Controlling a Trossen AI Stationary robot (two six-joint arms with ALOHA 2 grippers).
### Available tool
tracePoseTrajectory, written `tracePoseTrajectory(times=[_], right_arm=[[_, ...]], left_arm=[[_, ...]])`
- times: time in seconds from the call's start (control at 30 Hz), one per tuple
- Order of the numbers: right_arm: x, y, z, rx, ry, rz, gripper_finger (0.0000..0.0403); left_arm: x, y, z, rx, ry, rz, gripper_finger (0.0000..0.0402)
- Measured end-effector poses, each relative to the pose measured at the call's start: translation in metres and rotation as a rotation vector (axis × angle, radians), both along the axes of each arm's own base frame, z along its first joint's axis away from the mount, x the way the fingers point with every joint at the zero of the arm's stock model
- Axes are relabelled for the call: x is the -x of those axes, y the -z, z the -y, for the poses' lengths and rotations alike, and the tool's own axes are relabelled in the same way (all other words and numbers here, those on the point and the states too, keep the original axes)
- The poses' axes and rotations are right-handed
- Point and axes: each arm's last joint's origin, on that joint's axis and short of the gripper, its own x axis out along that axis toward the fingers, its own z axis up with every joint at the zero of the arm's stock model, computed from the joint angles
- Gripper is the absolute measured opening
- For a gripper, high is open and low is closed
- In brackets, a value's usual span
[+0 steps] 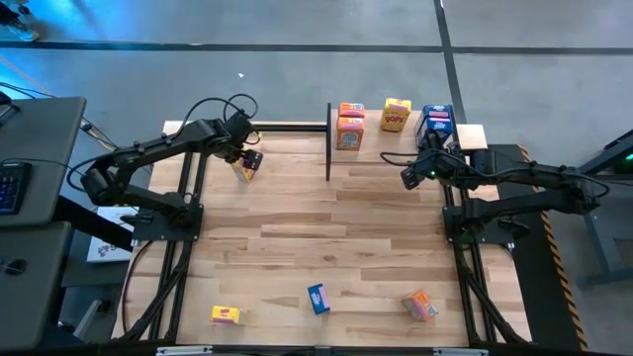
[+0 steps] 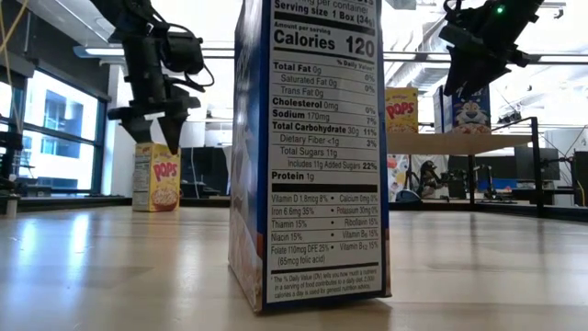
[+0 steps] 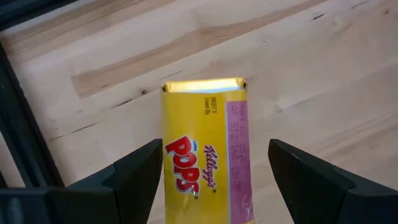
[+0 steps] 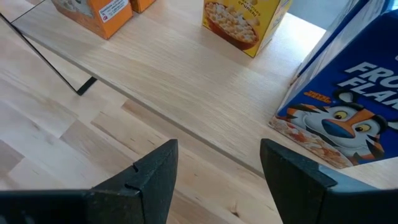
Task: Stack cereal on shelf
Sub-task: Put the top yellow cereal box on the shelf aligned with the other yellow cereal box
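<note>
Left arm reaching from the table's left edge toward the far side, elbow bent, wrist turned down. Left gripper (image 1: pixel 247 163) poised directly above an upright yellow Pops box (image 3: pixel 205 149), fingers (image 3: pixel 134 180) spread wide on either side, not touching it. Right arm stretched in from the right edge, forearm level. Right gripper (image 1: pixel 413 176) hovering just in front of the shelf (image 1: pixel 465 136), near a blue Frosted Flakes box (image 4: pixel 348 106), jaws parted and holding nothing.

On the shelf at the far edge, black uprights at the sides: two orange boxes (image 1: pixel 350 124) touching, one in front of the other, a second yellow box (image 1: pixel 397 114) beside them, then two blue boxes at the right. Near the front edge of the tabletop (image 1: pixel 316 237), three more cereal boxes well apart: a small yellow box (image 1: pixel 226 314) at left, a small blue box (image 1: pixel 317 298) in the middle, an orange box (image 1: pixel 419 306) at right.

Tabletop of light wooden planks on a black frame. Beyond, grey floor, a desk with a keyboard (image 1: pixel 10 188) at left; in the low view, large windows and bright ceiling lights.
</note>
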Motion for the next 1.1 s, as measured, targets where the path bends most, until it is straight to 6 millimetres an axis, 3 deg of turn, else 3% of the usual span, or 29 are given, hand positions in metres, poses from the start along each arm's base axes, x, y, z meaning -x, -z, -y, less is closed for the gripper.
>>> tracePoseTrajectory(times=[0.53, 1.1], right_arm=[[-0.0002, -0.0001, 0.0, 0.0, 0.0, 0.003, 0.022], [-0.0013, 0.0004, -0.0014, -0.056, -0.034, 0.02, 0.022]], left_arm=[[0.0027, 0.0011, 0.0027, 0.023, 0.027, -0.04, 0.0185], [0.0027, 0.001, 0.0027, 0.01, 0.117, -0.068, 0.0162]])
